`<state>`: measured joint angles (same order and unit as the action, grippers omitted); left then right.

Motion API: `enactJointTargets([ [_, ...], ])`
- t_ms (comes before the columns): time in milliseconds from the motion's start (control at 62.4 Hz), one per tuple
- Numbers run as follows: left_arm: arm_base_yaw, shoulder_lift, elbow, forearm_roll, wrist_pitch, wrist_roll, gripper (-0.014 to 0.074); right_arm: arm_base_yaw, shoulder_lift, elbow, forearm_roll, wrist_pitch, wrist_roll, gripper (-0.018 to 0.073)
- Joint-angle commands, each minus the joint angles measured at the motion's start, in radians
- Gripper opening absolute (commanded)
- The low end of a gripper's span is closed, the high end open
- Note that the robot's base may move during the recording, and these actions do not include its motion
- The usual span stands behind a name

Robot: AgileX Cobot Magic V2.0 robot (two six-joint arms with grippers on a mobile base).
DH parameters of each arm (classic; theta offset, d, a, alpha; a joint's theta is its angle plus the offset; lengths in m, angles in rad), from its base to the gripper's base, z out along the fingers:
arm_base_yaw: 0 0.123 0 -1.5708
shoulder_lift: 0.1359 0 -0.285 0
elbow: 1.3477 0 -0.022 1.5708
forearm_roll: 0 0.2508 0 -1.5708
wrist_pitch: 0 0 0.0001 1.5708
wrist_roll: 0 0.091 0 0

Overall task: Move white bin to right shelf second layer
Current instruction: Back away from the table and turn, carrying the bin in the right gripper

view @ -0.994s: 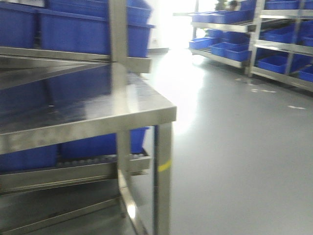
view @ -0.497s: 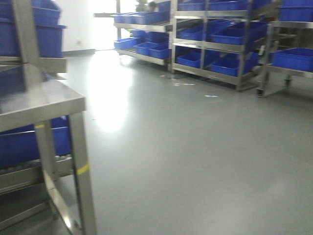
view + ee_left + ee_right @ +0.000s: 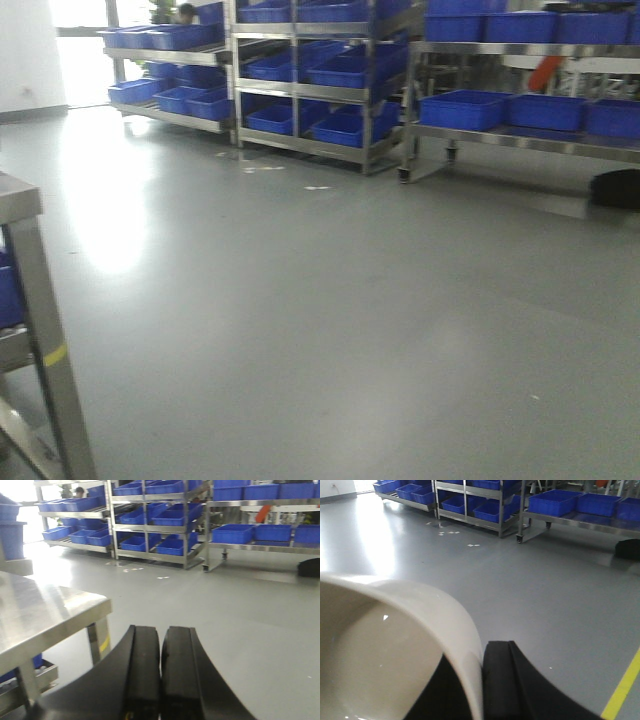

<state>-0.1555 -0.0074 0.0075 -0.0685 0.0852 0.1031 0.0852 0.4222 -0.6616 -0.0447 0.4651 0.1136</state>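
Right gripper (image 3: 479, 680) clamped on the white bin (image 3: 380, 645) rim; left gripper (image 3: 161, 670) pressed shut, holding nothing.
Right wrist view: bin fills 8 o'clock, its wall pinched between black fingers (image 3: 507, 680). Left wrist view: steel table (image 3: 45, 610) at 9 o'clock. Far off, racks (image 3: 300, 90) of blue crates (image 3: 465, 108), 12 to 2 o'clock.

Glossy cream-white plastic bin (image 3: 380, 650), plain grey polished floor (image 3: 350, 300), solid blue plastic crates (image 3: 465, 108) on silver steel racks (image 3: 530, 141), one yellow painted floor stripe (image 3: 622, 690).

Grey floor (image 3: 350, 330) bears steel racks (image 3: 530, 142) loaded with blue crates (image 3: 465, 108).
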Motion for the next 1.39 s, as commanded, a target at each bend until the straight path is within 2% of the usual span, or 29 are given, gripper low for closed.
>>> enactJointTargets([
  [0,-0.007,-0.014,0.037,-0.005,-0.085,-0.004,0.0085,-0.006,0.005,-0.029,0.001,-0.116,0.001,0.0056],
  [1378,-0.007,-0.014,0.037,-0.005,-0.085,-0.004,0.0085,-0.006,0.005,-0.029,0.001,-0.116,0.001,0.0056],
])
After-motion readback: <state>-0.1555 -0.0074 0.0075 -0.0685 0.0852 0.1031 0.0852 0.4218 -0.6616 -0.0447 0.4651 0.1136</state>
